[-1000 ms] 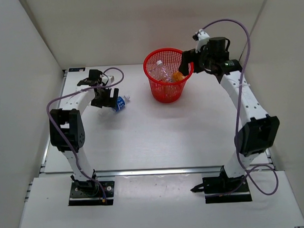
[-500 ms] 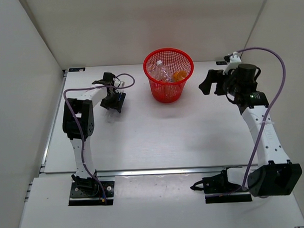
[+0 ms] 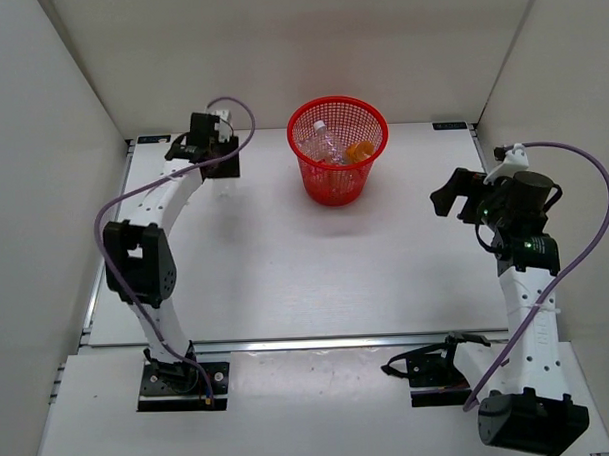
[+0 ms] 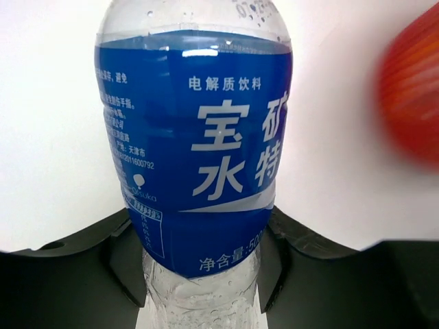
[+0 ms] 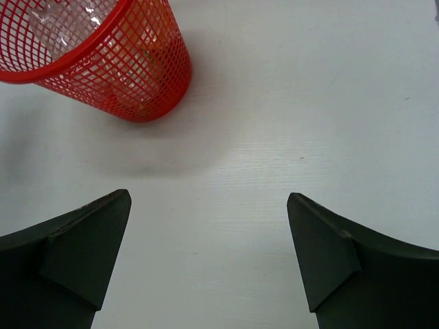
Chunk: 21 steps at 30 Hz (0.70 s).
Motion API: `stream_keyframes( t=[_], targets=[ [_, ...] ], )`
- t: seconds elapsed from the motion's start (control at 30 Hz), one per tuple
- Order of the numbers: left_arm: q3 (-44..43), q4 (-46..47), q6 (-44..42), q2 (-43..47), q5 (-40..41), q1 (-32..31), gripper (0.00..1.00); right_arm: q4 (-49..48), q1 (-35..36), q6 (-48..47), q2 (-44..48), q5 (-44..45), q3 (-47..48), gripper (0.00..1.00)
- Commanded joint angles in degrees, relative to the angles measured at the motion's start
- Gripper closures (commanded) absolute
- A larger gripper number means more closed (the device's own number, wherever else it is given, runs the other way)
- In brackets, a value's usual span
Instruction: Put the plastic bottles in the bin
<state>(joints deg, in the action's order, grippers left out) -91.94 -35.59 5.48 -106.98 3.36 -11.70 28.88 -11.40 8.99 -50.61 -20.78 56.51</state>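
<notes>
In the left wrist view, my left gripper (image 4: 202, 264) is shut on the blue-labelled plastic bottle (image 4: 199, 157), its black fingers (image 4: 127, 264) pressed on both sides of the bottle's lower body. From above, the left gripper (image 3: 217, 153) hangs left of the bin (image 3: 333, 187), and the bottle it holds is hidden under it. The red mesh bin holds a clear bottle (image 3: 327, 145) and an orange one (image 3: 359, 151). It shows as a red blur (image 4: 411, 96) at the left wrist view's right edge. My right gripper (image 3: 453, 195) stands open and empty to the bin's right, with the bin (image 5: 103, 62) ahead of its spread fingertips (image 5: 209, 240).
White walls close in the table on the left, back and right. A metal rail (image 3: 319, 343) runs along the near edge by the arm bases. Purple cables (image 3: 575, 239) loop off both arms.
My left gripper shut on the blue-labelled bottle that lay on the table and lifted it toward the back. My right arm pulled away from the bin's rim to the right and nearer.
</notes>
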Motion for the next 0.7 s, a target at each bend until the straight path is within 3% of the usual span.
stream_keyframes(
  t=[0.0, 0.07, 0.13, 0.23, 0.27, 0.37, 0.57, 0.63, 0.67],
  targets=[
    [-5.26, 10.87, 11.89, 10.46, -2.21, -4.54, 0.58, 0.29, 0.49, -0.21, 0.95, -1.2, -0.17, 0.05],
    [-3.78, 20.78, 18.49, 12.66, -2.56, -7.26, 0.55, 0.03, 1.02, -0.03, 2.0, -1.19, -0.7, 0.05],
    [-3.77, 26.68, 21.14, 12.06, -0.47, -10.87, 0.59, 0.47, 1.55, -0.12, 2.44, -1.29, -1.31, 0.05],
    [-13.77, 25.32, 21.59, 4.45, 4.81, -16.58, 0.53, 0.56, 1.55, -0.47, 3.23, -2.25, -1.67, 0.05],
    [-18.23, 24.35, 22.29, 1.28, 5.08, -18.34, 0.57, 1.08, 1.47, -0.99, 3.32, -2.25, -1.75, 0.05],
    [-26.6, 24.78, 25.01, -5.76, 4.37, -21.16, 0.54, 2.23, 1.47, -1.96, 3.94, -0.59, -1.84, 0.04],
    [-28.56, 26.54, 28.18, -12.01, 6.58, -23.89, 0.52, 2.5, 1.2, -2.58, 4.03, -0.32, -2.46, 0.01],
    [-27.43, 26.98, 28.97, -12.38, 5.0, -23.98, 0.32, 2.41, 1.2, -2.49, 4.29, -0.23, -2.81, 0.01],
    [-26.63, 27.07, 29.15, -11.94, 4.47, -24.07, 0.28, 2.49, 1.12, -2.75, 4.12, 0.38, -2.64, 0.01]
  ],
)
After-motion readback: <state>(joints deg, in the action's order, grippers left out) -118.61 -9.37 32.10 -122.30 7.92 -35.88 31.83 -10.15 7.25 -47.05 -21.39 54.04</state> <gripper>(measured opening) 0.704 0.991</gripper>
